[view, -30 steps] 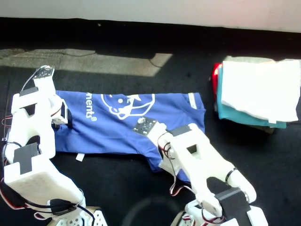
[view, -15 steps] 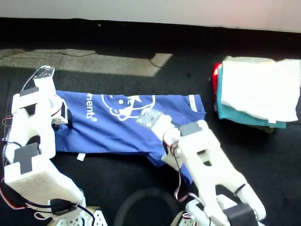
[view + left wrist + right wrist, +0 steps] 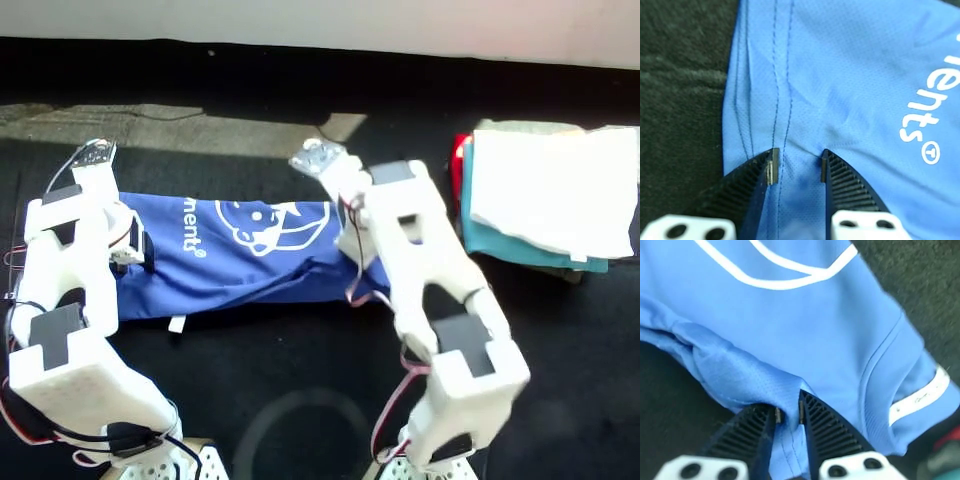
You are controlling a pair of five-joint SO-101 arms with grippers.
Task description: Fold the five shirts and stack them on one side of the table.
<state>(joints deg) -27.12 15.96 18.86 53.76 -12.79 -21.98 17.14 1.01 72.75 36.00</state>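
From above, the blue shirt (image 3: pixel 250 270) lies stretched out on the black table (image 3: pixel 250 400) between the two arms. The left gripper (image 3: pixel 140 252) sits on one end of it, with the printed chest just beyond its tips. The right arm (image 3: pixel 400 230) leans over the opposite end. Its gripper is tucked beneath it, so the hold is hard to judge from this angle. Past that arm, well apart from the blue cloth, is the stack of folded shirts (image 3: pixel 550 190): white on top, teal under it, and a red edge at the side nearest the arm.

In the left wrist view, the left gripper (image 3: pixel 797 166) has its jaws a narrow way apart, not closed, resting on the blue shirt (image 3: pixel 850 90). Creases run from both fingertips (image 3: pixel 772 167). Two stitched seam lines run straight ahead from one jaw, and white lettering lies ahead of the other. The shirt's edge and the dark table (image 3: pixel 680 100) are just beside the seam-side jaw.

In the right wrist view, the right gripper (image 3: pixel 788 414) is nearly closed, pinching a thin fold of the blue shirt (image 3: pixel 805 330) at its edge. The cloth bunches and hangs to one side of the jaws. White printed curves lie ahead of them, and a white-trimmed sleeve cuff is off to the other side. Beyond the cuff, red and teal from the stack (image 3: pixel 946 440) are in sight.
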